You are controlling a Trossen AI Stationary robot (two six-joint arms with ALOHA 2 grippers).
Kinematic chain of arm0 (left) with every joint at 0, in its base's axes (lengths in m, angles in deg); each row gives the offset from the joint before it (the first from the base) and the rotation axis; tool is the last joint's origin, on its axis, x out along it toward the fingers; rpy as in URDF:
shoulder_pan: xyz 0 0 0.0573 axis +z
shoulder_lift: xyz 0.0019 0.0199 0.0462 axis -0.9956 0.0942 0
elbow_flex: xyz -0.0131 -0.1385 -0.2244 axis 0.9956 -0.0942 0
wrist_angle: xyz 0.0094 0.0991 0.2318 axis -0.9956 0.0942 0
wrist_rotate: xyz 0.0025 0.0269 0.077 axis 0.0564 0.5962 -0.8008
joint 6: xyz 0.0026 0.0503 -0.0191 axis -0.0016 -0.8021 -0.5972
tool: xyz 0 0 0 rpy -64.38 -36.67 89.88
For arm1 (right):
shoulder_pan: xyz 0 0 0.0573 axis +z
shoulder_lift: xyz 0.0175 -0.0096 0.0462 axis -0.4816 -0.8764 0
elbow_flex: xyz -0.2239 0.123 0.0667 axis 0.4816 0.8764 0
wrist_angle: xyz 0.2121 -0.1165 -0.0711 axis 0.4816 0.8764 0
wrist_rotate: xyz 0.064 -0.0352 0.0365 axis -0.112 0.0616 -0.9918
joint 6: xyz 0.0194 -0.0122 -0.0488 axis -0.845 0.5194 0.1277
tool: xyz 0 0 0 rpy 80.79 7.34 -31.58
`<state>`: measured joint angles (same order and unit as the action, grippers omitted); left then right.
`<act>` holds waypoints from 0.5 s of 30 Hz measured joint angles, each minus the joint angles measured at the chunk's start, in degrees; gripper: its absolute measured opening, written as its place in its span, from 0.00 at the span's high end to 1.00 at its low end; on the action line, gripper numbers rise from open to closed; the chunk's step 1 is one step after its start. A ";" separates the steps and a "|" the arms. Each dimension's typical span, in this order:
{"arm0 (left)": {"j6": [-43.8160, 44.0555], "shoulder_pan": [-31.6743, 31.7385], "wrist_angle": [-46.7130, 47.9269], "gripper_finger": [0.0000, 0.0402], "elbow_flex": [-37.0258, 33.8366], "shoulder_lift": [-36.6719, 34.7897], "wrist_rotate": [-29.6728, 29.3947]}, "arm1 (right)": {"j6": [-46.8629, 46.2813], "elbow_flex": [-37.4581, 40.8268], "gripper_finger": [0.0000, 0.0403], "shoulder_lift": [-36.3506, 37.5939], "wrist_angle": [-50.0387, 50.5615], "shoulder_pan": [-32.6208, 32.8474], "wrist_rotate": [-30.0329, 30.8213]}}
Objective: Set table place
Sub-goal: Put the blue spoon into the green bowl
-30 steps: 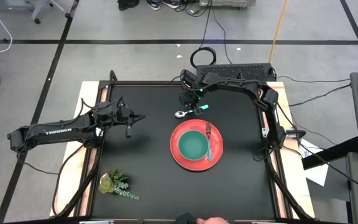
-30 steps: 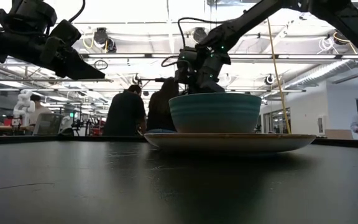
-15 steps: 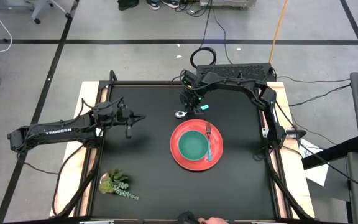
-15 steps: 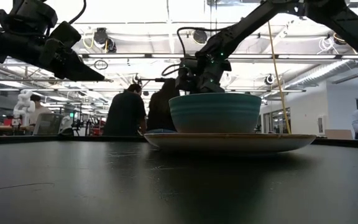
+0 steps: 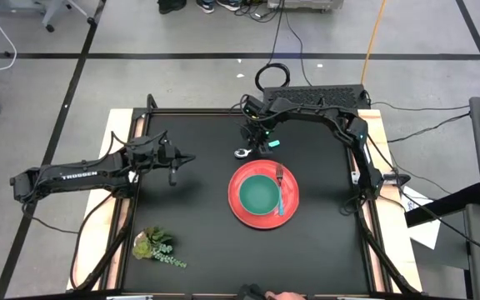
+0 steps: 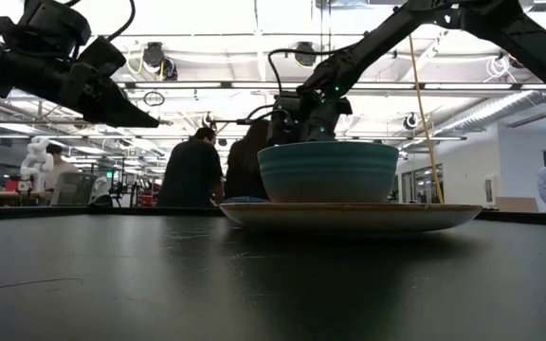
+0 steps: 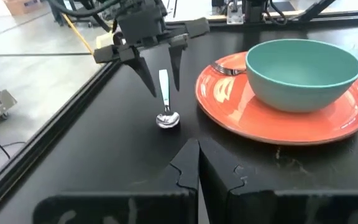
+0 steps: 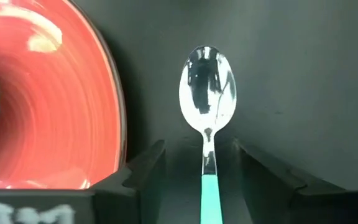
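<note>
A leafy green plant sprig (image 5: pixel 158 247) lies at the lower left of the overhead frame. Black cables (image 5: pixel 273 77) coil on the grey floor at upper centre. Beyond, people (image 6: pixel 191 170) stand in a ceiling-lit workshop.

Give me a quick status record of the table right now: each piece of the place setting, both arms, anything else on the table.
plate: red plate right of table centre, on the table
bowl: teal bowl on the plate
fork: fork on the plate, right of the bowl
spoon: spoon flat on the table beyond the plate, handle between the right jaws
right gripper: right gripper open, straddling the spoon handle
left gripper: left gripper shut, over the table's left part
other: plant sprig near the front left corner
</note>
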<state>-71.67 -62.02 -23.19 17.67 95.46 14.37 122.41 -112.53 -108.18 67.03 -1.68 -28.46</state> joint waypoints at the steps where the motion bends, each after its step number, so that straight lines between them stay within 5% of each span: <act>1: 0.00 0.00 0.00 0.96 0.00 0.00 -0.01 | -0.03 0.00 0.54 0.00 -0.19 0.08 0.06; 7: 0.04 -0.01 -0.16 0.96 0.00 -0.02 0.00 | -0.08 0.00 0.46 0.00 -0.24 0.21 2.99; 15: 0.09 -0.01 -0.14 0.96 0.00 -0.02 0.00 | -0.05 0.00 0.51 0.00 -1.43 0.03 4.70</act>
<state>-71.59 -62.03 -23.33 17.67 95.44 14.37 122.36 -112.53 -108.18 65.61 -1.65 -23.76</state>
